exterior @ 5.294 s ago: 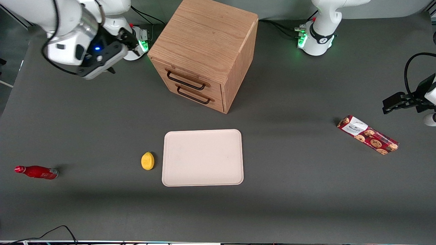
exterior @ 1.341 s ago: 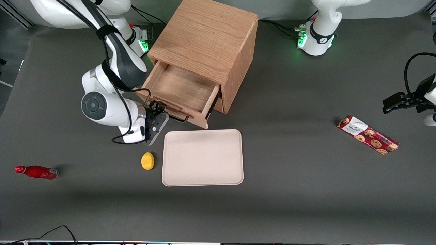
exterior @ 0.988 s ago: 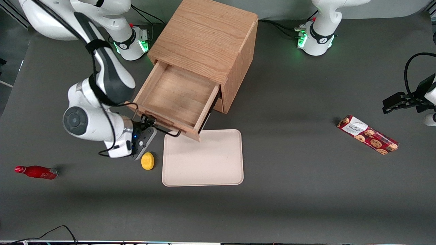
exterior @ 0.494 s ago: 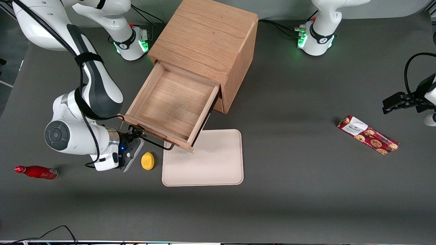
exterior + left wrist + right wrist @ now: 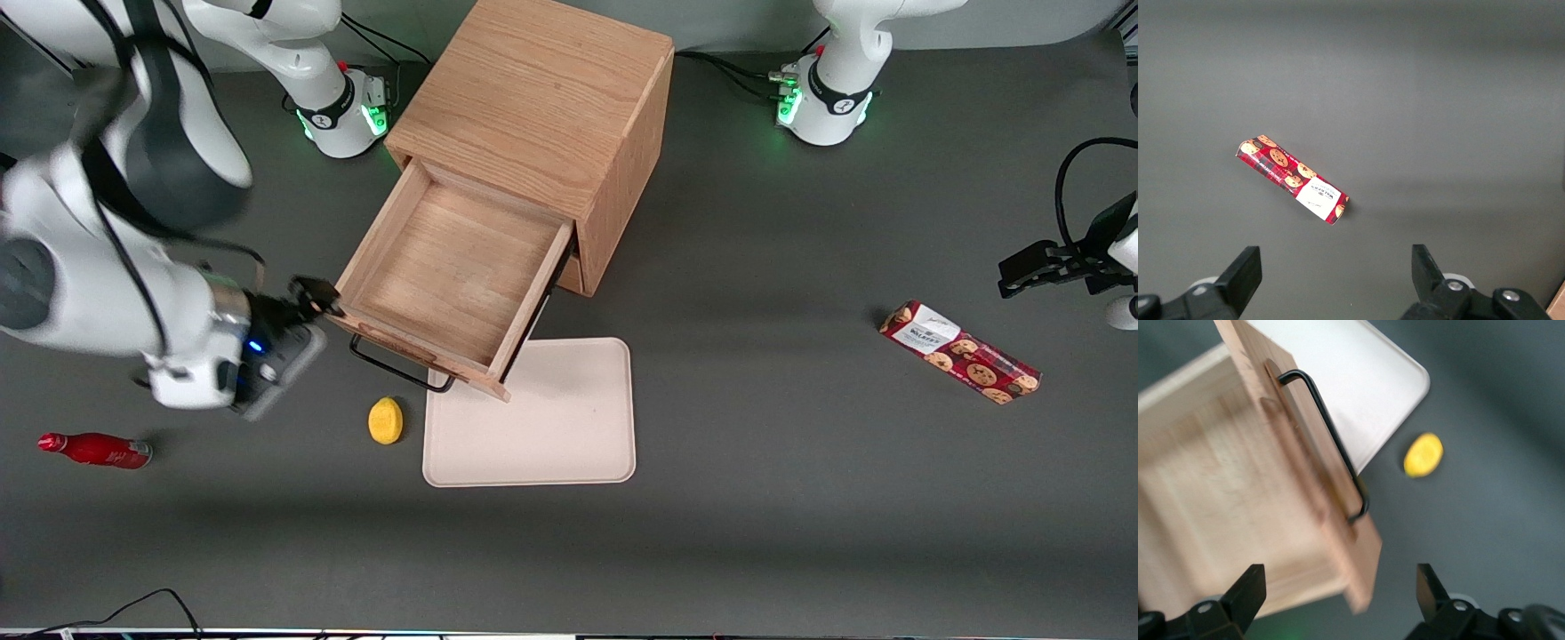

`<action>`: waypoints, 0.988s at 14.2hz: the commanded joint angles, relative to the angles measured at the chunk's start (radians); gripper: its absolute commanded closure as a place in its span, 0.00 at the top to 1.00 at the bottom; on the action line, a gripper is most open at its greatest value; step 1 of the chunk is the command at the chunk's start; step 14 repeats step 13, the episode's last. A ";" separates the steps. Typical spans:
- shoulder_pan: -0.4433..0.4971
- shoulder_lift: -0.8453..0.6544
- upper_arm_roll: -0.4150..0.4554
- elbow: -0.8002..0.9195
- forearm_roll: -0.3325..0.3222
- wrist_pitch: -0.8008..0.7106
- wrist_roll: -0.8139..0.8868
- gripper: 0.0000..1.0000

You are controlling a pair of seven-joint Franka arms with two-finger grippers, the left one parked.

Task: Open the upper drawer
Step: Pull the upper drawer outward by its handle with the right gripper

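Front view: upper drawer (image 5: 449,267) stays pulled fully out; gripper (image 5: 307,302), fingers spread, has let go of the handle (image 5: 397,371) and risen beside the drawer's corner.

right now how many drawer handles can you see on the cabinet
1. A dark bar handle sits on the front of the pulled-out upper drawer, free of the hand, which is open beside that drawer's corner. Any handle on a drawer under it is hidden.
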 commanded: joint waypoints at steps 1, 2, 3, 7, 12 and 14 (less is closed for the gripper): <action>0.004 -0.259 -0.036 -0.161 -0.021 -0.067 0.299 1.00; 0.004 -0.352 -0.047 -0.248 -0.020 -0.087 0.389 1.00; 0.001 -0.456 -0.059 -0.363 -0.007 -0.088 0.450 1.00; 0.001 -0.698 -0.160 -0.643 -0.007 -0.058 0.508 1.00; 0.015 -0.590 -0.205 -0.486 -0.088 -0.060 0.593 1.00; 0.015 -0.557 -0.206 -0.444 -0.087 -0.061 0.590 1.00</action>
